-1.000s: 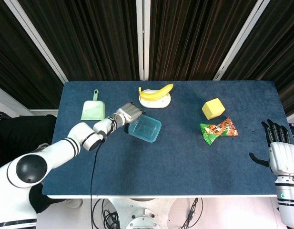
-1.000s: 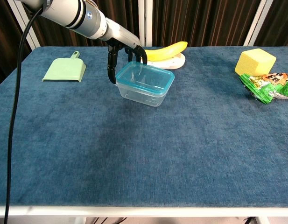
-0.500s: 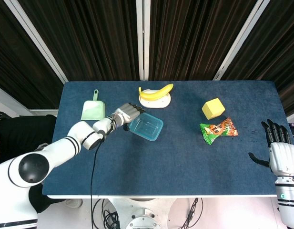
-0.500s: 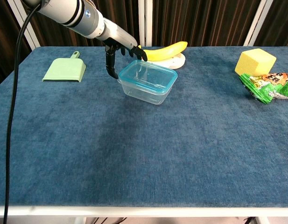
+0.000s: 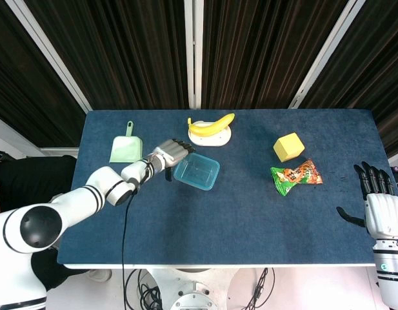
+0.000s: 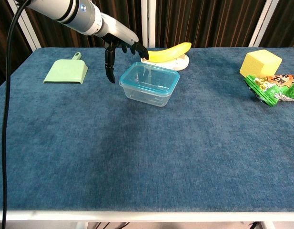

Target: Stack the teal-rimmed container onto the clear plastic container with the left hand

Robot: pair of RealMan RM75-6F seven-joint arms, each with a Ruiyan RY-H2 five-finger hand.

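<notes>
Teal-rimmed container (image 6: 149, 82) sitting level in the clear plastic container (image 6: 146, 96) on the blue table (image 6: 137, 162), just in front of the white dish (image 6: 176, 62) with the banana (image 6: 168, 51). Left hand (image 6: 119, 46) just behind and to the left of the stack, fingers (image 6: 108, 67) apart and pointing down, holding nothing, clear of the rim. Green dustpan (image 6: 67, 71) farther left. Right hand (image 5: 377, 208) at the table's right edge, fingers spread, holding nothing. Yellow sponge (image 5: 288, 147) and snack bag (image 5: 295, 175) near it.
</notes>
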